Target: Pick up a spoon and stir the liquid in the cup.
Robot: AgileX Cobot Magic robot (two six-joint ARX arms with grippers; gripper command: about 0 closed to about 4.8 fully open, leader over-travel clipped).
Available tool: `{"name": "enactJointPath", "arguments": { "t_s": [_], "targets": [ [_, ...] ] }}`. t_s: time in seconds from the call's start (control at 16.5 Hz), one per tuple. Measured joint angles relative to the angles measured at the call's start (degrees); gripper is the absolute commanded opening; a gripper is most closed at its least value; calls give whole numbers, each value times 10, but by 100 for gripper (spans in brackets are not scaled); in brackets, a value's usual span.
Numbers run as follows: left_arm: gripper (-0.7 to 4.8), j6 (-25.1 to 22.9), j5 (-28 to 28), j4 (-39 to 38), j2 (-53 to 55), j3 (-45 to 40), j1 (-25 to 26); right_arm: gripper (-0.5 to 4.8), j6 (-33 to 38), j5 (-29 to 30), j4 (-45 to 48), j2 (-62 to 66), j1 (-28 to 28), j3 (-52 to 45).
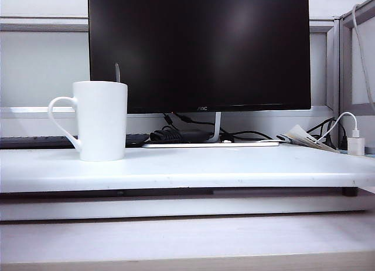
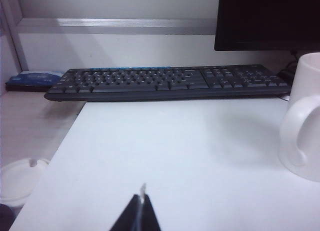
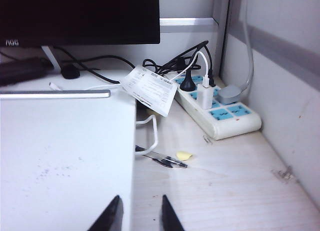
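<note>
The cup (image 1: 101, 121), a tall white mug with a looped handle, stands upright at the left of the white raised board (image 1: 234, 165). The spoon (image 1: 118, 73) stands inside it, with only its thin grey handle tip showing above the rim. Neither gripper appears in the exterior view. In the left wrist view my left gripper (image 2: 141, 201) is shut low over the board, and the cup (image 2: 305, 121) sits well ahead of it and apart. My right gripper (image 3: 140, 201) is open with nothing between its fingers, hovering over the board's side edge, far from the cup.
A black monitor (image 1: 199, 48) stands on the back of the board, with a keyboard (image 2: 165, 82) and cables at its foot. Off the board's right side lie a power strip (image 3: 220, 108) with plugs, a paper tag (image 3: 150, 91) and a small dark pen-like object (image 3: 162, 158). A partition wall closes the right side.
</note>
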State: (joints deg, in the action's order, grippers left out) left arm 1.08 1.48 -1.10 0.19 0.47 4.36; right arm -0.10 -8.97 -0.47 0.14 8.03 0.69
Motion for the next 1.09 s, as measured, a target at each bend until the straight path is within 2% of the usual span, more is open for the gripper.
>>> {"name": "enactJointPath", "arguments": {
  "t_s": [0.55,0.61,0.73,0.79,0.85,0.91,0.97,1.03,1.09],
  "targets": [
    [-5,0,0,0,0,0,0,104,-14,0,1,0,0,0],
    [7,1,3,0,0,1,0,104,-14,2,4,0,0,1],
    [100,46,31,-12,1,26,0,110,-15,27,2,1,2,32],
    [99,80,45,-19,1,62,0,130,-14,41,7,1,5,75],
    [100,95,50,-21,1,89,0,197,-15,47,16,2,5,113],
    [103,105,65,-24,0,133,0,223,-15,47,33,8,5,164],
    [117,108,76,-25,1,156,0,275,-15,47,42,14,5,185],
    [154,100,102,-33,10,197,0,303,-15,47,42,46,4,234],
    [355,92,120,-37,21,222,0,316,-15,51,41,75,4,262]
  ]
}}
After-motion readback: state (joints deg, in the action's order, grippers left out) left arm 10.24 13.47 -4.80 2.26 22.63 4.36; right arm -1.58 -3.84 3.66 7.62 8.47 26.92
